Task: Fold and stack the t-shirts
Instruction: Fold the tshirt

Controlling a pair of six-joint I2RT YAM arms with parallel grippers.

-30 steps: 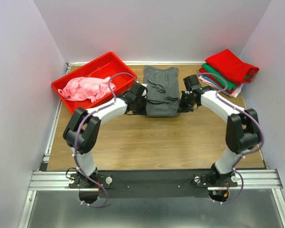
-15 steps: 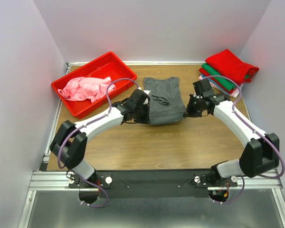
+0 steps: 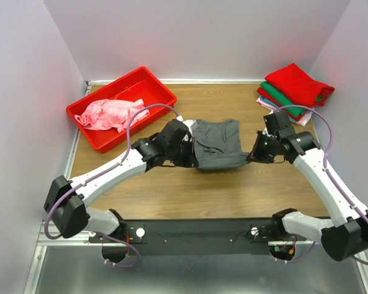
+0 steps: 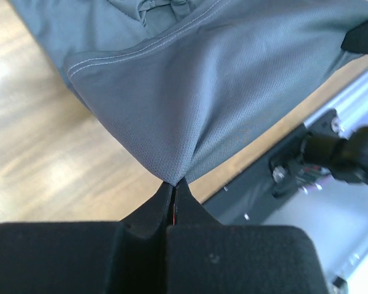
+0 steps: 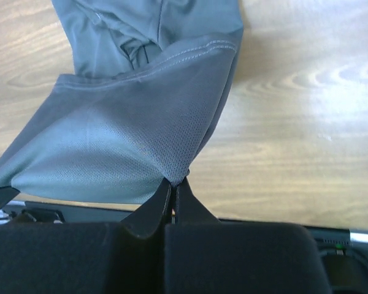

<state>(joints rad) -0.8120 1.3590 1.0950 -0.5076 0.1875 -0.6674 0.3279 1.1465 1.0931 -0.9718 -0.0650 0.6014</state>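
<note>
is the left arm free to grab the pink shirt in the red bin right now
Probably not. The left gripper is shut on a corner of the dark grey t-shirt, held with the right gripper. The pink shirt lies uncovered in the red bin nearby, so it must let go first.

text: none legible in any view | brands, labels: none legible | numbers, signs: none legible | dark grey t-shirt (image 3: 218, 147): plain cloth, no print or tag readable | red plastic bin (image 3: 148, 89): no marking readable
</note>
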